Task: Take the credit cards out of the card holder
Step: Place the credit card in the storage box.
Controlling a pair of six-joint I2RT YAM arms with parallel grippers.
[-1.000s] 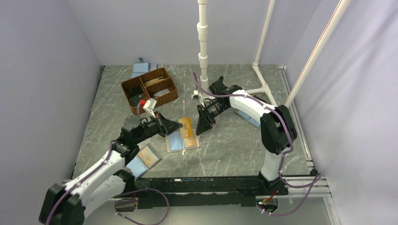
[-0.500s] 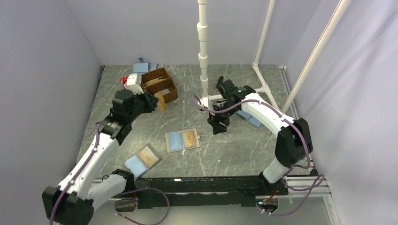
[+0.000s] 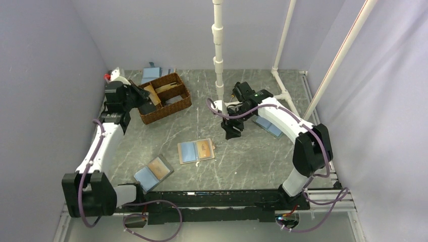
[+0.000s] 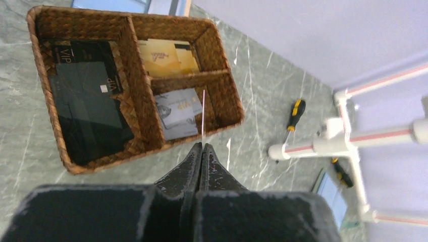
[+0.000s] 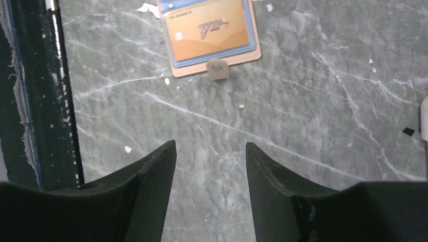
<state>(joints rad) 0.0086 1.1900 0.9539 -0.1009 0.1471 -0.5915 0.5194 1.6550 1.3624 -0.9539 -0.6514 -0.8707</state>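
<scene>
The card holder [image 3: 196, 150] lies open mid-table, light blue with tan edging. A gold VIP card [image 5: 209, 27] sits in its right panel [image 5: 174, 60]. My left gripper [image 3: 147, 102] hovers over the wicker basket [image 3: 176, 105], shut on a credit card [image 3: 152, 94]. In the left wrist view the card shows edge-on as a thin pale line [image 4: 203, 113] rising from the closed gripper [image 4: 202, 146] above the compartment with a silver card [image 4: 176, 113]. My right gripper [image 3: 232, 132] is open and empty [image 5: 209, 146] above bare table, right of the holder.
The basket rim [image 4: 134, 60] divides three compartments holding black [image 4: 91, 101], gold [image 4: 164, 56] and silver cards. A folder with a brown half [image 3: 153, 173] lies front left. Blue folders lie behind the basket [image 3: 151, 74] and under the right arm [image 3: 267, 126]. White pipe [image 3: 218, 50] and screwdrivers [image 4: 294, 115] stand nearby.
My left gripper carried a card from the holder back-left to above the basket. My right gripper lifted off the holder's right edge and moved right, opening.
</scene>
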